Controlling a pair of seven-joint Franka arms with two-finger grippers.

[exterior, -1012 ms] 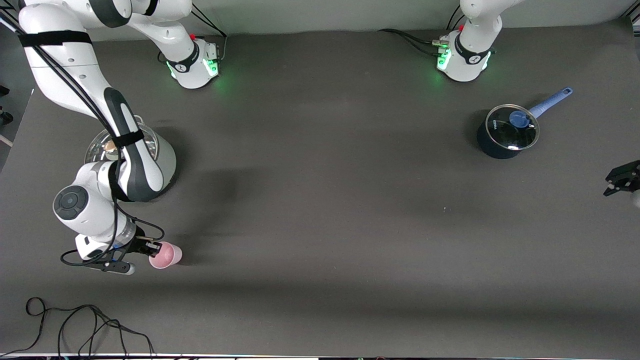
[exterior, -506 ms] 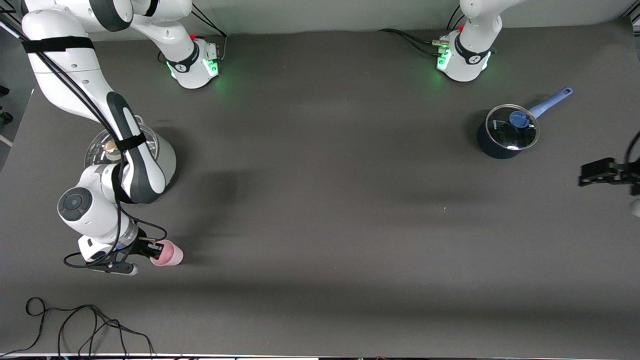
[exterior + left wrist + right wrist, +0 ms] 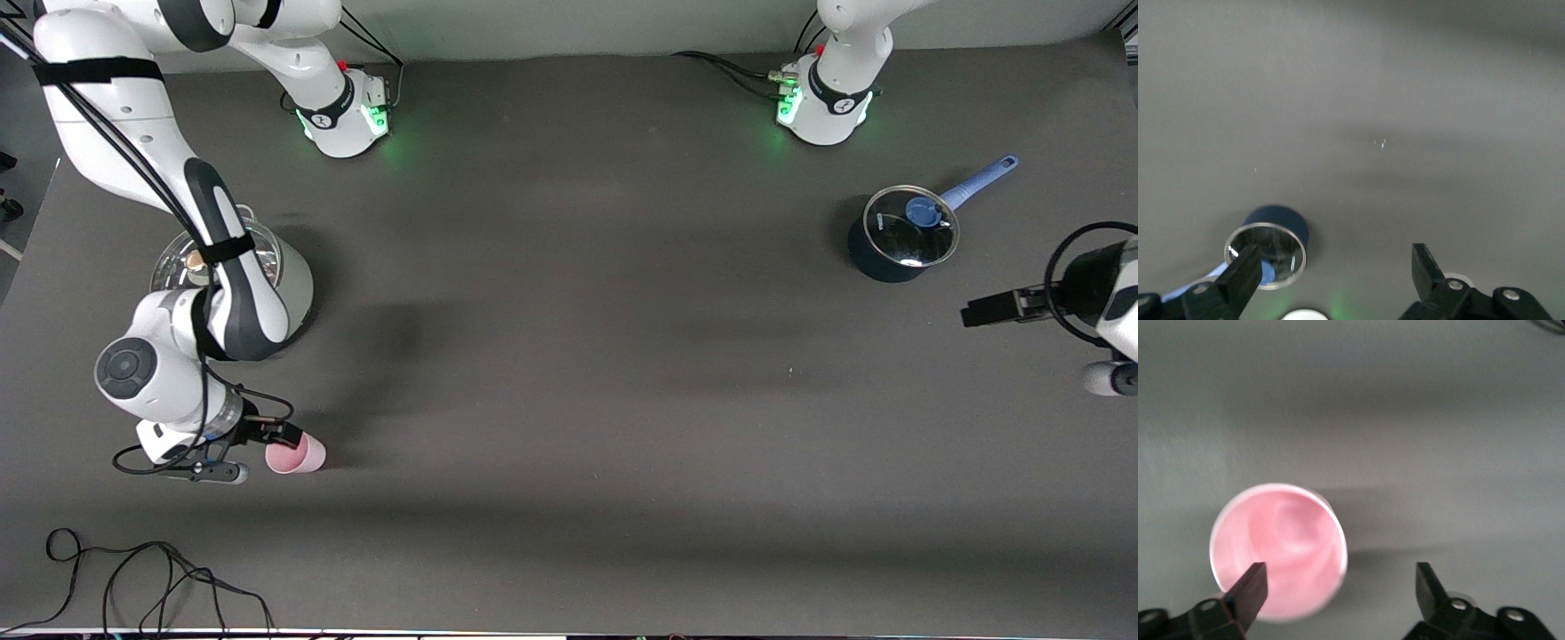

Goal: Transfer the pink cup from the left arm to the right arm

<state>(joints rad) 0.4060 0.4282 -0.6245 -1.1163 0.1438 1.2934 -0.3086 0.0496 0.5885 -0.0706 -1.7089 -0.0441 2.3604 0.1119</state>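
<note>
Right arm bent low, right gripper (image 3: 283, 437) spread wide, holding nothing, one finger (image 3: 1248, 590) over the pink cup (image 3: 296, 454). Cup upright on the surface (image 3: 569, 373), at the right arm's end. Cream-white lidded pot (image 3: 222, 262) at 12 o'clock from cup. Left gripper (image 3: 982, 313) spread wide, empty, up at 5 o'clock from the blue saucepan (image 3: 902, 234).

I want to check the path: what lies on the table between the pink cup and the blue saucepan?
Nothing: the front view shows only bare dark table between the pink cup and the blue saucepan.
</note>
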